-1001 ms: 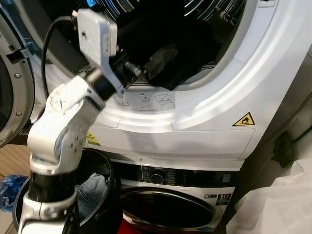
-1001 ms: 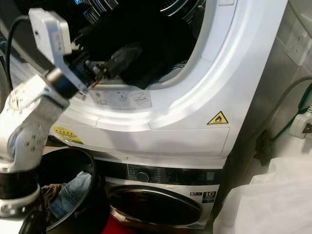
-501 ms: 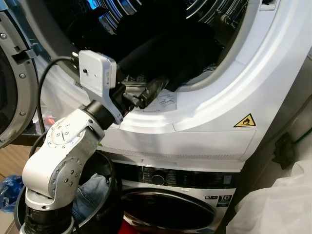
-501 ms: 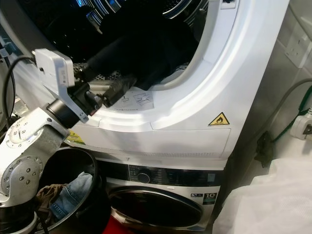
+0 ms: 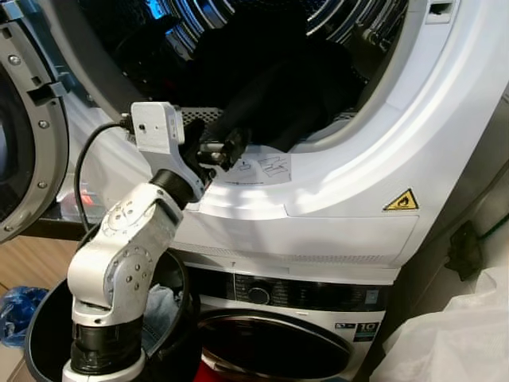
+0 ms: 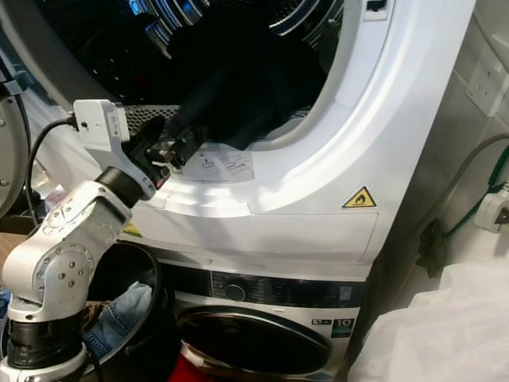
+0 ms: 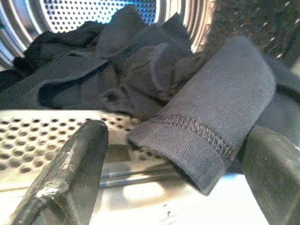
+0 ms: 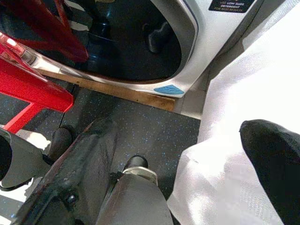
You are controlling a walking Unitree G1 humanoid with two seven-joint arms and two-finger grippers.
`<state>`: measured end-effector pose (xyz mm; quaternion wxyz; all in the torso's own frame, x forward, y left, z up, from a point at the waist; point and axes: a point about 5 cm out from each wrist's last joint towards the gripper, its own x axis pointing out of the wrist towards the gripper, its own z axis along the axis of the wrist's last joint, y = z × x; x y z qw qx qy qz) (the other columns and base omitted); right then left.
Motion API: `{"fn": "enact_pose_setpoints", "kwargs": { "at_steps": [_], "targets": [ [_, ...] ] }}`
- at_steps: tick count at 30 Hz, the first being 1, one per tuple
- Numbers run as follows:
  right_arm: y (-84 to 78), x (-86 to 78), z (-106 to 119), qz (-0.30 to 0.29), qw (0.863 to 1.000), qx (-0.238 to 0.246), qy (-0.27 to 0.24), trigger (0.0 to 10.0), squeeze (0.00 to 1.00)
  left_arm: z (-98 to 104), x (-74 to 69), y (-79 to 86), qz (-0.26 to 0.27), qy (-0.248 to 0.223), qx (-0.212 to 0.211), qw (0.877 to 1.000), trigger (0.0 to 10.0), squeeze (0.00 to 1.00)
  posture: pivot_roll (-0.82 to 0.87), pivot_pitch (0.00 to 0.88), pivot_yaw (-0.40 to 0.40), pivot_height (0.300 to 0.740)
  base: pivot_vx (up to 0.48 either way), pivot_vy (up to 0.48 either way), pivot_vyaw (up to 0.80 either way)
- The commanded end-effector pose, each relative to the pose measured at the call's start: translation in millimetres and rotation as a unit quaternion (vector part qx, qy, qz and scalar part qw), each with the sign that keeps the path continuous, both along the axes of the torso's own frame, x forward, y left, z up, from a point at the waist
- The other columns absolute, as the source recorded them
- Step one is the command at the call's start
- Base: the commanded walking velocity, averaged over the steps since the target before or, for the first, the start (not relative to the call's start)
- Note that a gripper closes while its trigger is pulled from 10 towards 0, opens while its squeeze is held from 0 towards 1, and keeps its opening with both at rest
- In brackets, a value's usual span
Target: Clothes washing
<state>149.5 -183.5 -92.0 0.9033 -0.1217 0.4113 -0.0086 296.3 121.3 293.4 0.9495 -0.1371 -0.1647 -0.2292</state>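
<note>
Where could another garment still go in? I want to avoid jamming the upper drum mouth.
Crowded: the dark clothes heap across the drum's lower mouth, one sleeve spilling over the door sill, with the left gripper open around its hem. Freer: the dark space above the heap, under the ribbed drum wall.

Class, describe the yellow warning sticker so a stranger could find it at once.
Start at the upper white machine with the open drum. Follow its front panel down and to the right, below the door opening. The yellow triangle sticker with a flame symbol sits there, unlike the white instruction label nearer the left gripper.
</note>
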Motion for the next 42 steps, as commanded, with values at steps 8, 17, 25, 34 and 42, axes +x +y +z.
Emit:
{"fn": "enact_pose_setpoints", "kwargs": {
  "at_steps": [8,17,25,34,42],
  "targets": [
    [8.0,2.1,-1,0.006,1.000,0.013,0.007,10.0,0.00,40,32.0,-8.3,0.001,-0.040,-0.003,0.999,10.0,0.00,0.10,0.011,0.102,0.740,0.000,0.000,0.00],
    [9.3,1.0,-2,0.007,1.000,0.015,0.012,10.0,0.00,59,57.9,-21.6,0.082,-0.055,0.054,0.994,10.0,0.00,0.09,0.005,0.101,0.740,0.000,0.000,0.00],
    [11.1,0.6,-2,0.011,1.000,0.018,0.016,10.0,0.00,35,81.9,-39.2,0.033,-0.006,0.236,0.971,10.0,0.00,0.08,0.006,0.108,0.740,0.000,0.000,0.00],
    [14.1,-2.8,-4,0.012,0.999,0.025,0.022,10.0,0.00,46,101.8,-21.1,0.076,-0.035,0.361,0.929,10.0,0.00,0.09,0.015,0.111,0.740,0.000,0.000,0.00],
    [13.4,-1.1,-3,0.013,0.999,0.025,0.020,10.0,0.00,56,117.8,-13.2,0.095,-0.058,0.314,0.943,10.0,0.00,0.07,0.015,0.111,0.740,0.000,0.000,0.00]
  ]
}}
